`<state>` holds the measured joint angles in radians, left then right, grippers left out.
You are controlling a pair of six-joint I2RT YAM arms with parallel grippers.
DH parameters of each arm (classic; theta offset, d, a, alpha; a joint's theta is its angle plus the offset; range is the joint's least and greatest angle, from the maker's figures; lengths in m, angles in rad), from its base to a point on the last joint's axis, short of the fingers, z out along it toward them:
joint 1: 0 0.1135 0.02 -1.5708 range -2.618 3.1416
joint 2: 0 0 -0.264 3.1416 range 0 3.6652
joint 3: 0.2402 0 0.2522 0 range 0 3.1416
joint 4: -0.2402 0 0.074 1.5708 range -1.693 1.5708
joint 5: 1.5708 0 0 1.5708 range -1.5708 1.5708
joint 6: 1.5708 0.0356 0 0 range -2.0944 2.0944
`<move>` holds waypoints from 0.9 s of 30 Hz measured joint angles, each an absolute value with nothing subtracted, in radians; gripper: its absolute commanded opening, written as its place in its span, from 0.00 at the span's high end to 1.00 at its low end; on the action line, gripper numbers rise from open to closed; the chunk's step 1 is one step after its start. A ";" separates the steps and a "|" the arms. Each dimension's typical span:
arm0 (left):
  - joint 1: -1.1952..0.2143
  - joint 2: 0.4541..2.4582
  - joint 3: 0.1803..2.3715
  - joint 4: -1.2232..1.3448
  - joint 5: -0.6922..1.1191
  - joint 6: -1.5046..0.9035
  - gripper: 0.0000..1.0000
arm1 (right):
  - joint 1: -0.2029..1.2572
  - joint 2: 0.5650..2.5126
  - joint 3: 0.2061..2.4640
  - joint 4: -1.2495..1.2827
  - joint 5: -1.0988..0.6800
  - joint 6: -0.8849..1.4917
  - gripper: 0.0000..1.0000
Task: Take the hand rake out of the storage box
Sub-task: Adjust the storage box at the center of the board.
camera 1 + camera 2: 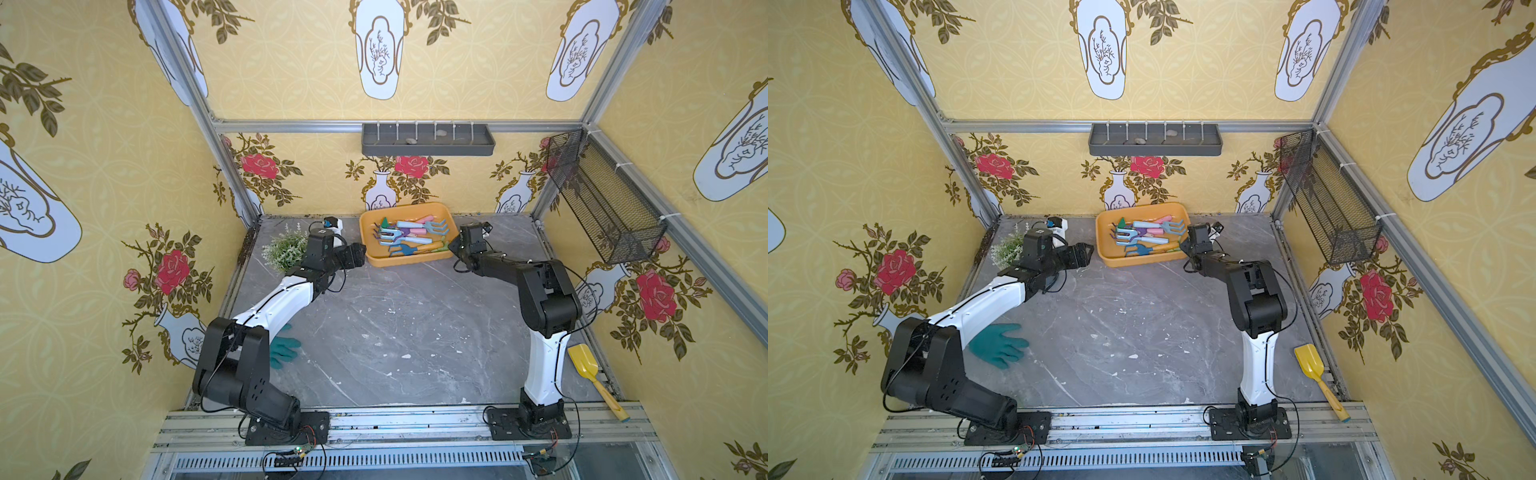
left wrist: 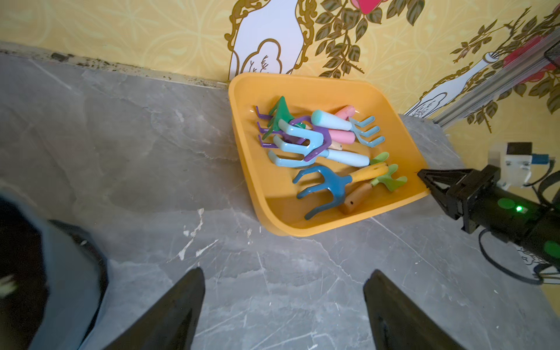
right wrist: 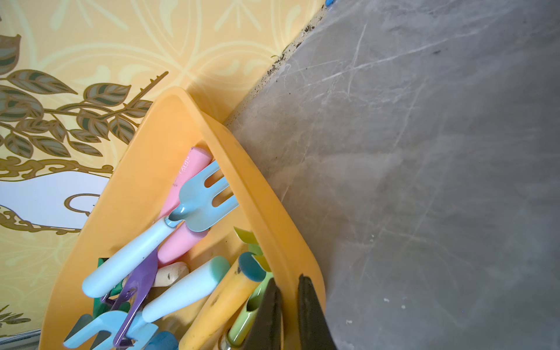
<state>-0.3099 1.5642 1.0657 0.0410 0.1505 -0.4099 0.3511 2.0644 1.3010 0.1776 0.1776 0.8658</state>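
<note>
The orange-yellow storage box stands against the back wall. Inside it lie several hand rakes in a heap: a dark blue rake with a yellow handle, a light blue rake and a light blue fork-headed one, mixed with purple, green and pink tools. My right gripper is shut on the rim at the box's near right corner, one finger inside and one outside. My left gripper hangs open above the table, just left of the box, with nothing between its fingers.
A small potted plant stands behind the left arm. A green glove lies front left, and a yellow scoop front right. A black wire basket hangs on the right wall and a grey divided tray on the back wall.
</note>
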 measured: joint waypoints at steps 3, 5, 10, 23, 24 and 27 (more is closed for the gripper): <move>-0.316 1.642 1.190 -0.018 0.157 -0.367 0.13 | 0.352 2.069 1.309 0.163 0.163 0.870 0.65; -0.321 1.691 1.268 -0.057 0.157 -0.335 0.13 | 0.345 2.063 1.302 0.155 0.147 0.864 0.55; -0.356 1.820 1.476 -0.154 0.137 -0.229 0.12 | 0.322 1.985 1.228 0.102 0.060 0.808 0.27; -0.458 2.391 2.217 -0.324 0.107 0.198 0.00 | 0.266 1.825 1.094 0.160 -0.130 0.591 0.06; -0.458 2.433 2.267 -0.336 0.109 0.216 0.00 | 0.266 1.825 1.094 0.163 -0.147 0.577 0.06; -0.456 2.542 2.399 -0.364 0.115 0.247 0.00 | 0.259 1.825 1.090 0.195 -0.193 0.548 0.06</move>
<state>-0.4564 2.5420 2.3985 -0.3637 0.1146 0.2474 0.2588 1.8252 1.0897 0.1947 -0.1928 0.5484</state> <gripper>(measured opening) 0.999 0.936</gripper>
